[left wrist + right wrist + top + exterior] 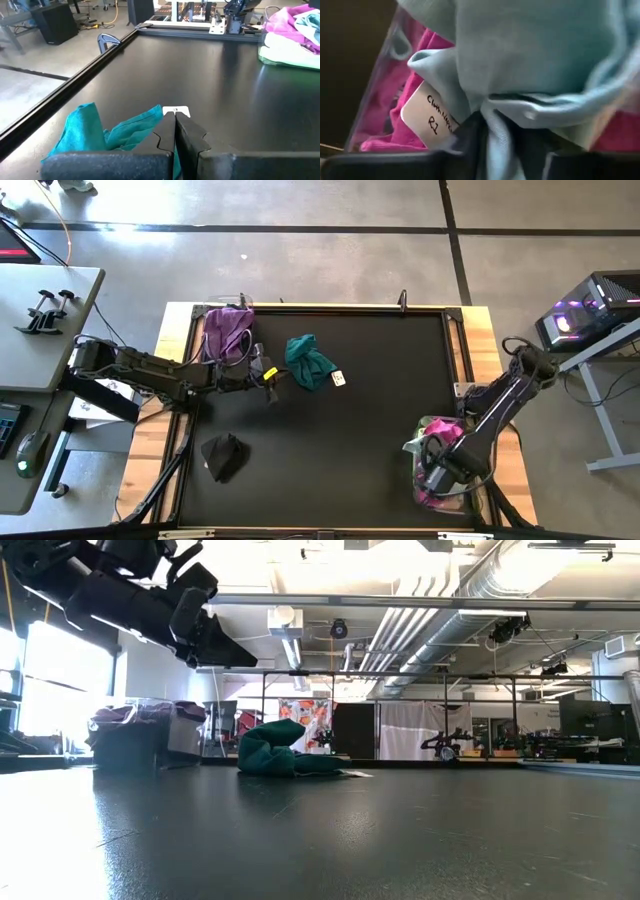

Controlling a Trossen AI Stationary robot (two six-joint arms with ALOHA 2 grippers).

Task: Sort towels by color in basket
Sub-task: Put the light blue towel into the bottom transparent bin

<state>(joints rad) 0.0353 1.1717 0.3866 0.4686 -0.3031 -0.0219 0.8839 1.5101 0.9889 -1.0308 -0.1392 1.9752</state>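
Observation:
A teal towel (pixel 310 362) lies bunched on the black table, with a white tag (pixel 338 378) beside it. My left gripper (pixel 268 376) hovers shut just to its left, touching nothing; the left wrist view shows the towel (pixel 100 135) beside the shut fingers (pixel 175 131). A black towel (pixel 224 456) lies near the front left. Purple towels (pixel 228 330) fill a basket at the far left. My right gripper (pixel 437 470) points down into a clear basket (pixel 280 52) of magenta (pixel 420 65) and mint (pixel 530 50) towels, its fingers apart. My right gripper comes from above, and a narrow fold of the mint towel (pixel 495 131) runs between its two parted fingers, lying against their inner sides. The rest of the towel is heaped on the magenta towels in the basket.
A labelled white tag (pixel 430 117) hangs off the mint towel. The table has a raised frame (pixel 320 307) on all sides. The wide middle of the black mat (pixel 380 420) is bare. A desk (pixel 40 320) stands to the left and a computer (pixel 590 315) to the right.

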